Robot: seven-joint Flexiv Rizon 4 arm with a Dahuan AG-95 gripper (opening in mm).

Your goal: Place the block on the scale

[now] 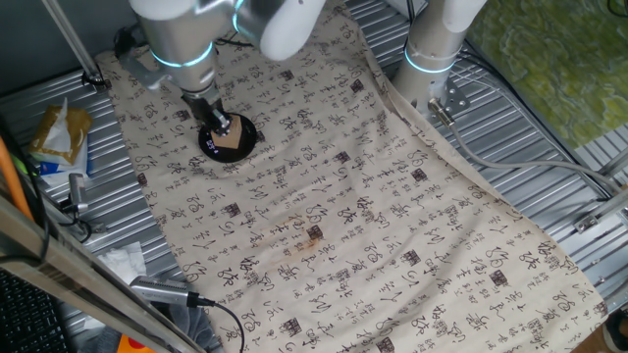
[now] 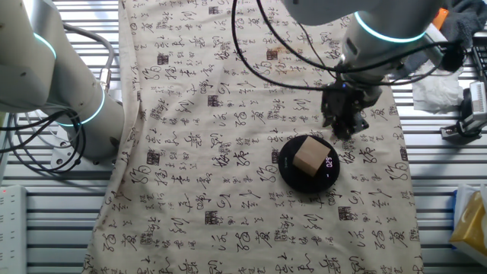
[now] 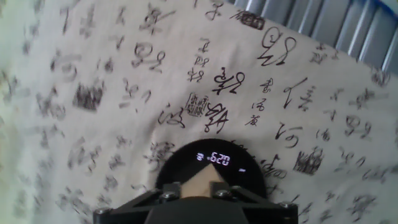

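Gripper (image 2: 344,122) beside block (image 2: 309,157), grip state unclear; block sits on scale (image 2: 288,169) — we'd lift straight up.

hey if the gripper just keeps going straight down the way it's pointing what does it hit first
Most likely the block, which sits on the scale. In the hand view the block lies right by the fingertips. The gripper looks slightly offset in the other fixed view, so depth is uncertain.
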